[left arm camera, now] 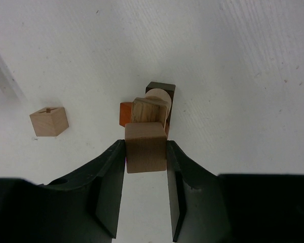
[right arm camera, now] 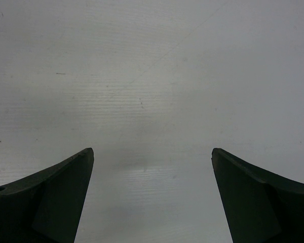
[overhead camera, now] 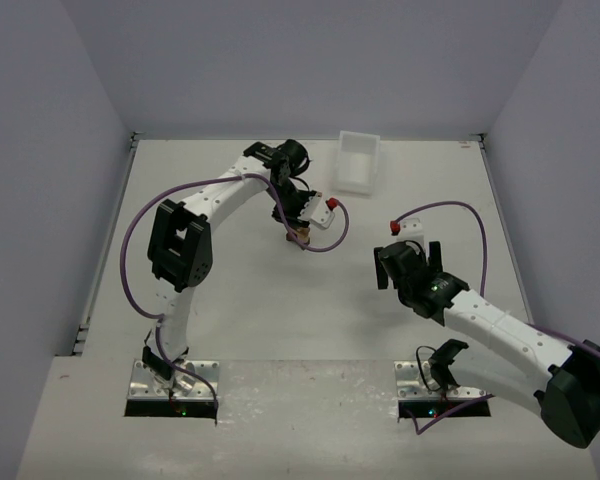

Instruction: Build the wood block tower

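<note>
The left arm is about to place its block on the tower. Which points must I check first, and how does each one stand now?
1. Hold of the left gripper on the tan block: ok.
2. Alignment of that block with the tower: cannot tell; the wrist view only suggests it.
3. Pieces stacked squarely: cannot tell; one tan piece looks turned.
4. Position of the right gripper, open and away from the tower: ok.
5. Gap between the loose tan cube and the tower: ok.

A robot lab bench: white table [overhead camera: 280,320] boxed by plain grey walls [overhead camera: 40,200].
</note>
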Controlling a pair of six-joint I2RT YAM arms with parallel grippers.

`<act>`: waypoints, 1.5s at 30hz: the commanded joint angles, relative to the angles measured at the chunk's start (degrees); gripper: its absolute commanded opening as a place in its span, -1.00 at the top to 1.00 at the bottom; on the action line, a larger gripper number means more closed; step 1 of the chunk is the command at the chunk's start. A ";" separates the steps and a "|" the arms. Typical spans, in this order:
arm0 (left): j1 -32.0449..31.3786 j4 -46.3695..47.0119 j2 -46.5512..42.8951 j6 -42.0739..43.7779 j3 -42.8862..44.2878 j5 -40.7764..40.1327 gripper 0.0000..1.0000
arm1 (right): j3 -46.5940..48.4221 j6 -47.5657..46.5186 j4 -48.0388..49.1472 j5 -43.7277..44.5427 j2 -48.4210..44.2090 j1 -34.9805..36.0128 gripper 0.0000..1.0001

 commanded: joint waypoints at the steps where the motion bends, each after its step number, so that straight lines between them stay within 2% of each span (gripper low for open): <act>1: 0.38 0.33 -1.66 1.53 -0.03 1.48 0.34 | 2.86 1.10 0.84 1.07 0.41 -0.10 -0.97; 10: 0.10 1.17 -1.51 0.54 -0.09 1.03 0.15 | 3.00 0.78 0.87 1.10 0.88 -0.01 -0.97; 16: -0.15 2.44 -1.81 -1.19 0.09 0.70 -0.22 | 2.91 0.73 0.84 0.93 0.55 -0.01 -0.97; 21: -0.60 3.76 -2.14 -3.05 -0.54 0.20 -0.35 | 2.76 0.81 0.86 0.87 0.09 -0.07 -0.97; 30: -1.24 5.85 -2.14 -5.26 -1.17 -1.29 -0.45 | 2.47 0.99 0.57 0.72 -0.76 -0.04 -0.97; 45: -1.79 7.66 -2.38 -7.43 -1.61 -2.97 -0.50 | 2.21 1.08 0.53 0.40 -1.45 -0.01 -0.97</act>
